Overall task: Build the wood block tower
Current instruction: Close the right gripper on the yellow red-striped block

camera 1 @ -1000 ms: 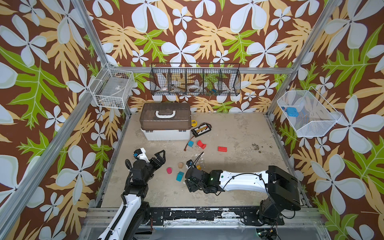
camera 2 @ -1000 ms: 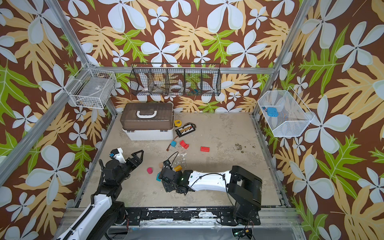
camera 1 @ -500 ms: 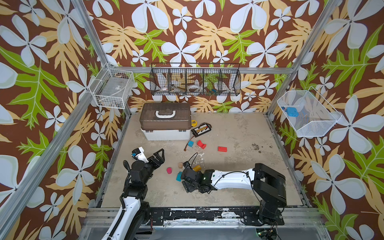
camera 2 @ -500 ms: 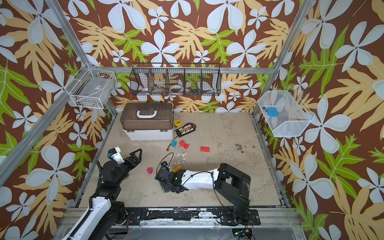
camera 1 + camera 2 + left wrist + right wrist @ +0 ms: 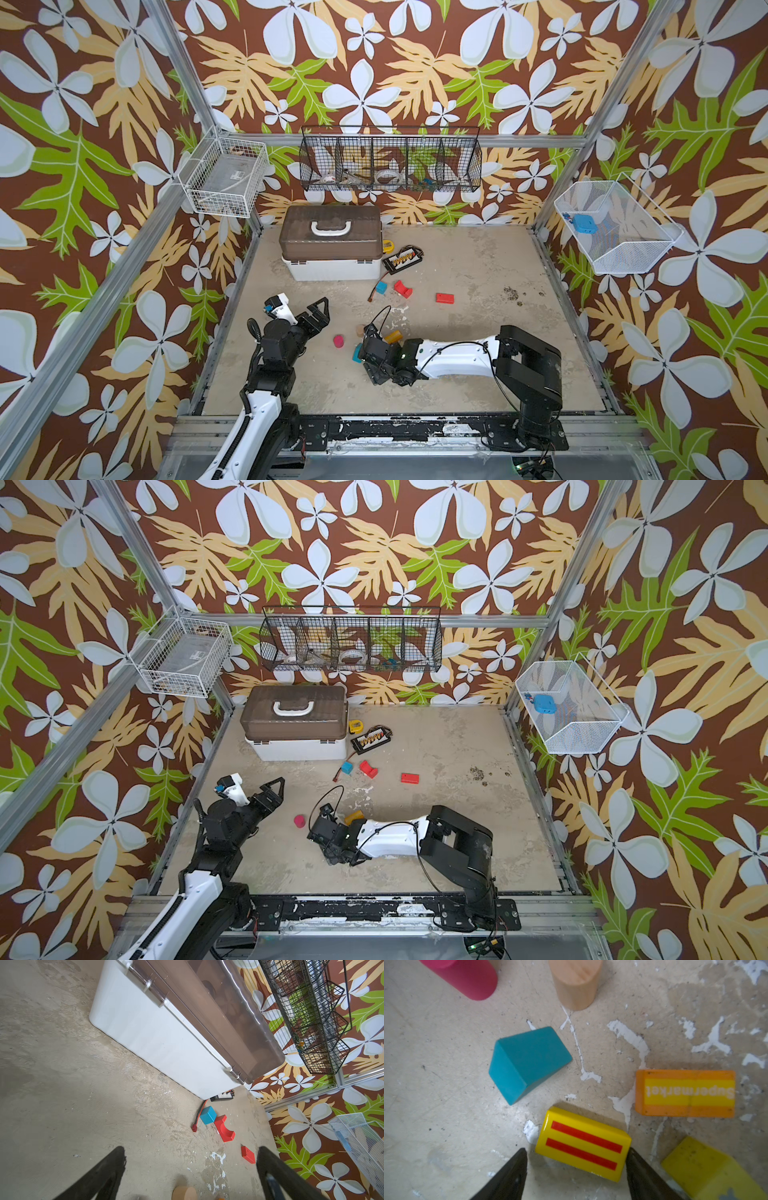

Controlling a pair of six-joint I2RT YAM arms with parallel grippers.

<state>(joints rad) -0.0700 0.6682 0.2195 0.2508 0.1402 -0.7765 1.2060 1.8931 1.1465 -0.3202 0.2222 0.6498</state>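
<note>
1. The floor [image 5: 457, 332] is seen whole in both top views. The brown-lidded white case [image 5: 332, 245] stands at its 11 o'clock. Only the case's side and lid edge are caught by the left wrist view.
2. The left gripper [image 5: 323, 311] is held above the floor at 8 o'clock. Its jaws are spread wide with nothing between them, as confirmed in the left wrist view [image 5: 191, 1150].
3. The right gripper [image 5: 576, 1150] is lowered at 6 o'clock, and its fingers are hidden under the wrist in both top views. Only in the right wrist view are the jaws shown parted astride the yellow striped block [image 5: 583, 1145]. One finger touches the block, and a sliver of floor is seen beside the other.
4. The second yellow block [image 5: 708, 1169] is shown by that view alone.
5. The orange block [image 5: 685, 1093], teal house-shaped block [image 5: 527, 1061], pink cylinder [image 5: 338, 340] and tan cylinder [image 5: 358, 330] are clustered just beside this gripper, from 9 to 1 o'clock. Each rests on the floor.
6. The red arch [image 5: 224, 1128], blue cube [image 5: 207, 1114] and flat red block [image 5: 248, 1154] lie well apart, at the gripper's 12 to 1 o'clock. They fall outside the right wrist view.
</note>
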